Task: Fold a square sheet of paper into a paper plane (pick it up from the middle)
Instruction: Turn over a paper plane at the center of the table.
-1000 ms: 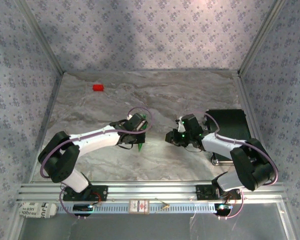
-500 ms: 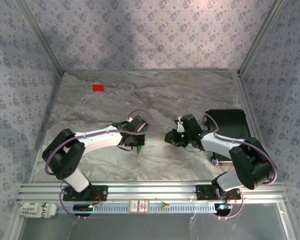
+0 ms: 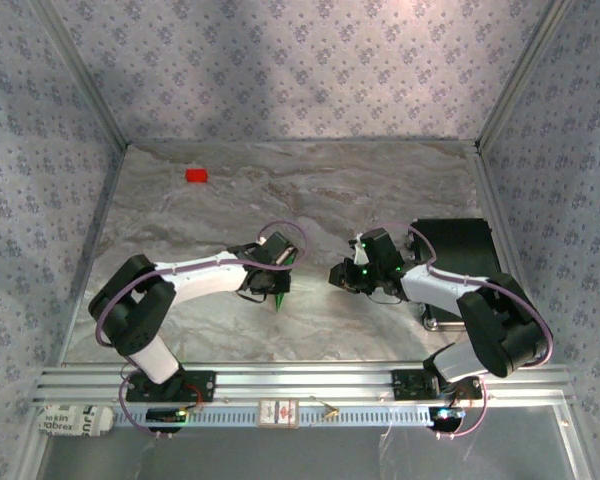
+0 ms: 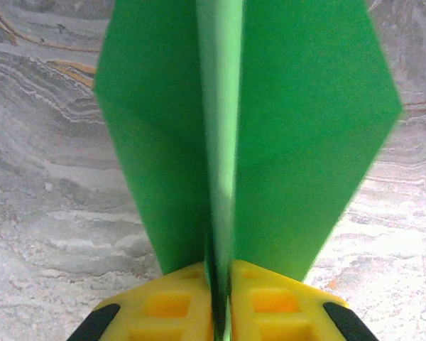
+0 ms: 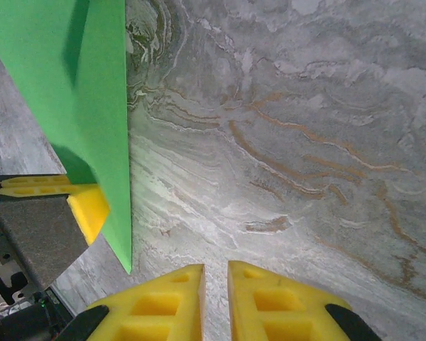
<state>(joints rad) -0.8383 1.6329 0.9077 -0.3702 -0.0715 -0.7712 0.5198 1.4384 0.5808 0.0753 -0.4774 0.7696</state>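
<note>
The paper plane (image 4: 298, 128) is bright green, folded into two wings with a centre ridge. It hangs just above the marble table (image 3: 380, 190). My left gripper (image 4: 220, 291) is shut on that ridge, its yellow fingers (image 4: 163, 305) pressed to both sides. From above, the plane's green tip (image 3: 280, 298) pokes out below the left gripper (image 3: 277, 283) near the table's middle. My right gripper (image 5: 215, 291) stands a short way to the right, its jaws a narrow gap apart with nothing between them. One wing (image 5: 71, 85) fills the top left of the right wrist view.
A small red block (image 3: 195, 175) lies at the far left of the table. A black box (image 3: 460, 245) sits at the right edge behind the right arm. The right gripper (image 3: 338, 274) faces the left one across a small gap.
The left arm's elbow has shifted a little to the right, and the plane's tip has slid slightly nearer. The right arm has hardly moved.
</note>
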